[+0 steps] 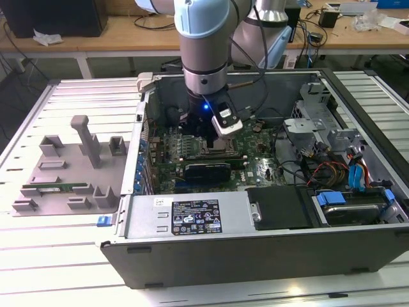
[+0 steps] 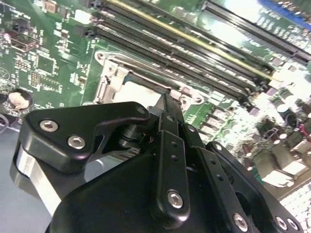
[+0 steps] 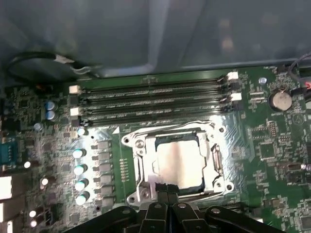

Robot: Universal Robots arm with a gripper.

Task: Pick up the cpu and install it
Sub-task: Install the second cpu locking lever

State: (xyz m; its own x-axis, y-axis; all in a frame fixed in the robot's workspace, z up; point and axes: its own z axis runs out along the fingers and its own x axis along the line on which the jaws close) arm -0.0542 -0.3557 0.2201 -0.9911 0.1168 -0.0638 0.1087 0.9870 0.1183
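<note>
The cpu (image 3: 177, 162), a shiny silver square, lies flat inside the metal socket frame (image 3: 141, 165) on the green motherboard, in the first wrist view. My gripper (image 3: 167, 188) hangs just over the cpu's near edge, its two black fingers pressed together with nothing between them. In the second wrist view the gripper (image 2: 166, 99) tapers to a closed tip right above the socket frame (image 2: 109, 77). The exterior view has the arm reaching straight down into the open computer case, with the gripper (image 1: 208, 142) low over the middle of the board.
Several memory slots (image 3: 150, 102) run beside the socket. A power supply (image 1: 192, 217) fills the case's near side; cables (image 1: 332, 169) and drive bays crowd the exterior view's right. A grey fixture tray (image 1: 70, 166) holding a green memory stick (image 1: 54, 189) lies outside the case.
</note>
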